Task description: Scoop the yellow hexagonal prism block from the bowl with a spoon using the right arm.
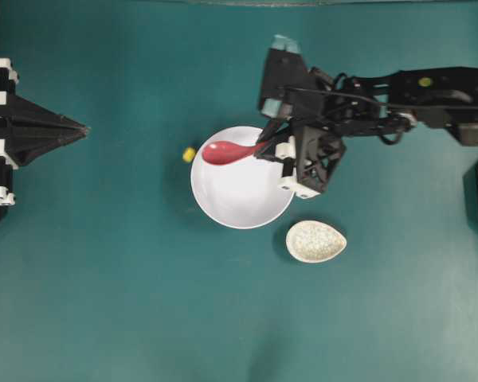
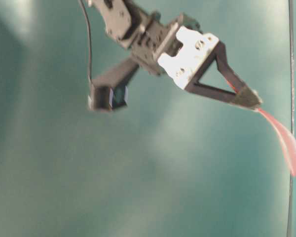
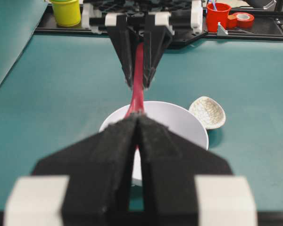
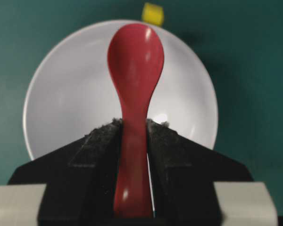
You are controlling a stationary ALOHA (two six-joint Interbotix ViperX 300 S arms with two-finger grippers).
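While clamped on spoon [image 4: 134, 94] handle, right gripper [image 4: 133, 129] jaws seemingly near-closed.

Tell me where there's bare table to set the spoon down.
The wide teal stretch below the bowl and spoon rest is bare, as is the strip between the left gripper and the yellow block. It is crowded around the bowl's right rim, where the right gripper holds the spoon.

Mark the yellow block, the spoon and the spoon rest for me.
yellow block [image 1: 189, 153], overhead view, its top.
spoon [image 4: 135, 54], right wrist view, its scoop.
spoon rest [image 1: 315, 241], overhead view, its speckled inside.
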